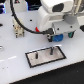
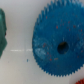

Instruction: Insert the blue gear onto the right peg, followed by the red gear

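One blue gear (image 2: 57, 42), flat, stiff and judged light, best gripped across its toothed rim, is seen close beneath the gripper (image 1: 56, 36), apparently held above the bare table behind the base plate (image 1: 46, 54).

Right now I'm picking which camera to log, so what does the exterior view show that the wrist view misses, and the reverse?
Only the exterior view shows the base plate with its two pegs, including the right peg, plus the arm and hand. Only the wrist view shows the gear's teeth and centre hole close up. Both show the blue gear and white table.
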